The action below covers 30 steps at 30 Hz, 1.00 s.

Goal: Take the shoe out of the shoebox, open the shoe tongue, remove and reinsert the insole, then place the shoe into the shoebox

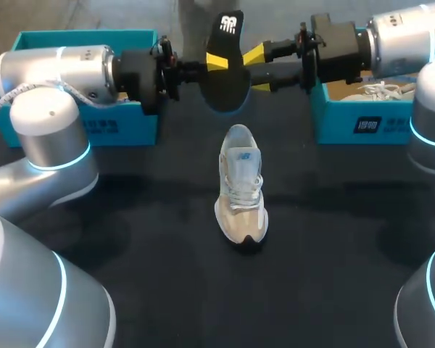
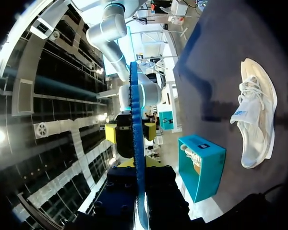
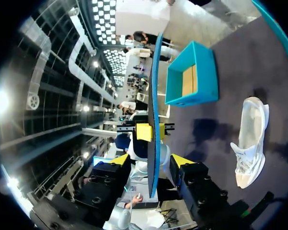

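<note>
Insole [image 1: 223,90]: held on edge above shoe [image 1: 241,185], clamped in left gripper [image 1: 214,64]. Right gripper [image 1: 258,70]: fingers apart, straddling the insole's other edge, seemingly not touching.

I count two shoes. One shoe [image 1: 241,187] lies on the bench [image 1: 130,239], and a second shoe [image 1: 373,90] sits in a box. There are two boxes, both teal: the left box [image 1: 94,127] and the right box [image 1: 362,123], which holds that second shoe. There is one insole [image 1: 223,72], and it is black. There is one bench. I have two arms, my left arm [image 1: 51,80] and my right arm [image 1: 413,36]. Each arm carries one claw, so that makes two claws: my left claw [image 1: 214,64] and my right claw [image 1: 257,69]. From above, three yellow fingertips show, one on the left claw and two on the right.
</note>
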Tool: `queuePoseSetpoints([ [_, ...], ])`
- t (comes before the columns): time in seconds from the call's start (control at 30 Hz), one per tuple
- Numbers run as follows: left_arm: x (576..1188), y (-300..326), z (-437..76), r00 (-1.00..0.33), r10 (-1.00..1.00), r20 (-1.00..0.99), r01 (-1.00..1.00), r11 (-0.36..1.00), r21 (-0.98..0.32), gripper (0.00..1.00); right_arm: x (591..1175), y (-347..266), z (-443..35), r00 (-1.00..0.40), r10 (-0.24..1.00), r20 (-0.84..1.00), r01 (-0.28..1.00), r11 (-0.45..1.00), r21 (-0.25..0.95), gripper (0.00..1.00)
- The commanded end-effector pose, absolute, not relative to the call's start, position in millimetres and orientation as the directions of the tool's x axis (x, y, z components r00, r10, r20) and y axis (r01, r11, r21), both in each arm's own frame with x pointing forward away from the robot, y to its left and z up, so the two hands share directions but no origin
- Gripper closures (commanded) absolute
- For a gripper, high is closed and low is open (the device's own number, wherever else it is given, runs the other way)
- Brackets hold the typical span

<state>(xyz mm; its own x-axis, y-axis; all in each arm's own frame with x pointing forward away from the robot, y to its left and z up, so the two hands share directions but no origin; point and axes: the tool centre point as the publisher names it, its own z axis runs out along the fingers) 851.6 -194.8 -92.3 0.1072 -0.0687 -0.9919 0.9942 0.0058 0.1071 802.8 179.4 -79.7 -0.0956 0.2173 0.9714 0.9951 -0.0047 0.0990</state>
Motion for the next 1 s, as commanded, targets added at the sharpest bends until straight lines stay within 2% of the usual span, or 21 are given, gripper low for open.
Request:
queuePoseSetpoints([
  [0.03,852.9,-203.4,-92.1,0.111,-0.078,-0.991,0.994,0.012,0.110,1.00,806.3,188.9,-83.6,-0.088,0.218,0.972,0.996,0.007,0.088,0.52],
  [0.3,850.1,-207.1,-90.0,0.108,-0.089,-0.990,0.994,0.001,0.108,1.00,805.2,189.9,-87.9,-0.070,0.214,0.974,0.997,0.004,0.071,0.56],
  [0.5,851.2,-205.0,-90.8,0.103,-0.094,-0.990,0.995,0.009,0.102,1.00,808.0,191.5,-89.9,-0.067,0.210,0.975,0.998,-0.001,0.069,0.75],
  [0.8,851.4,-207.5,-90.0,0.092,-0.107,-0.990,0.996,0.000,0.093,1.00,811.0,196.7,-91.3,-0.068,0.199,0.978,0.998,0.002,0.069,0.78],
  [0.87,851.4,-208.8,-91.3,0.089,-0.109,-0.990,0.996,-0.003,0.090,1.00,811.2,197.0,-91.6,-0.068,0.197,0.978,0.998,0.000,0.069,0.86],
  [0.9,851.4,-208.7,-91.7,0.087,-0.110,-0.990,0.996,-0.003,0.088,1.00,811.1,197.0,-92.0,-0.068,0.196,0.978,0.998,-0.001,0.069,0.96],
  [0.93,851.5,-208.5,-92.1,0.086,-0.109,-0.990,0.996,-0.003,0.087,1.00,810.8,197.1,-92.3,-0.066,0.196,0.978,0.998,-0.002,0.068,1.00],
  [1.0,852.4,-207.3,-92.5,0.085,-0.109,-0.990,0.996,0.001,0.085,1.00,810.3,196.9,-92.6,-0.065,0.196,0.979,0.998,-0.003,0.067,1.00],
])
